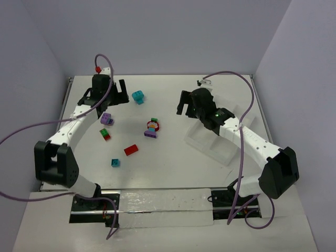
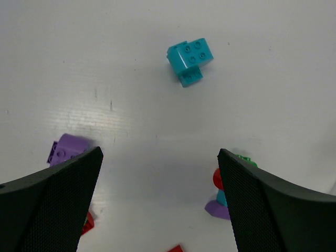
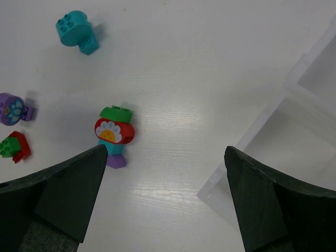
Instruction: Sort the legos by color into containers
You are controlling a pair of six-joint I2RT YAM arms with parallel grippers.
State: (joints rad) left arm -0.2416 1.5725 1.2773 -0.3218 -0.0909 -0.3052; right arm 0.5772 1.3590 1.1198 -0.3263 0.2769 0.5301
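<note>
Left gripper is wide open with nothing in it, hovering over the table. The teal brick lies out ahead of its fingers, well apart, and a purple brick peeks out beside one finger. Right gripper is spread wide too, nothing held, with the stacked flower brick near one finger and the tray by the other.

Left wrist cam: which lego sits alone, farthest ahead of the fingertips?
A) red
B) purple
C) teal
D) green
C: the teal brick lies by itself well past the tips of the open left gripper, with no other piece near it.
</note>
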